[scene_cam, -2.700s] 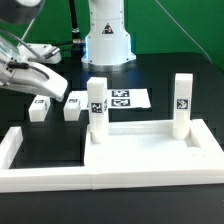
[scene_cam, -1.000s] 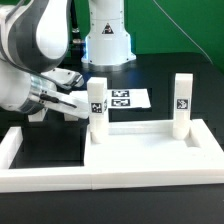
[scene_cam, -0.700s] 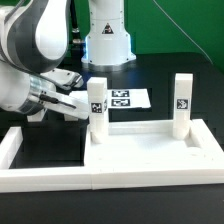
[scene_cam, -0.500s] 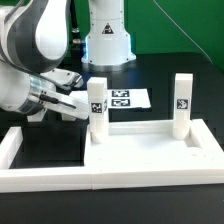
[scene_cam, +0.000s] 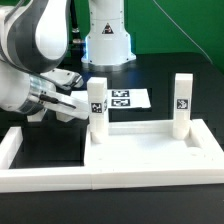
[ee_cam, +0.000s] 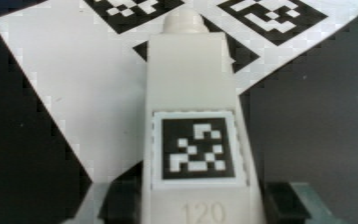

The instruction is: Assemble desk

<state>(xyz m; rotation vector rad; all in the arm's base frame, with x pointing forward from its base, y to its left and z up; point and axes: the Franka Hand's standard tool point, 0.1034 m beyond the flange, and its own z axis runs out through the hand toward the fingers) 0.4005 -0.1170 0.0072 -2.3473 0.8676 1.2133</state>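
Note:
In the wrist view a white square-post leg (ee_cam: 194,110) with a black-and-white tag lies lengthwise between my gripper's (ee_cam: 197,206) dark fingers (ee_cam: 297,200), which press against its two sides. In the exterior view the gripper (scene_cam: 74,103) is low over the black table at the exterior view's left, and the arm hides most of that leg. The white tray-like tabletop (scene_cam: 140,150) lies to the exterior view's right. Two tagged legs stand upright in its far corners, one (scene_cam: 97,110) close to the gripper, the other (scene_cam: 183,105) at the far right.
The marker board (scene_cam: 128,98) lies flat behind the tabletop and shows under the held leg's tip (ee_cam: 69,90). A long white border frame (scene_cam: 120,188) runs along the front and left. The robot's white base (scene_cam: 108,35) stands at the back.
The arm has come down from the upper left onto the loose legs at the exterior view's left. Over the last second it has not visibly moved.

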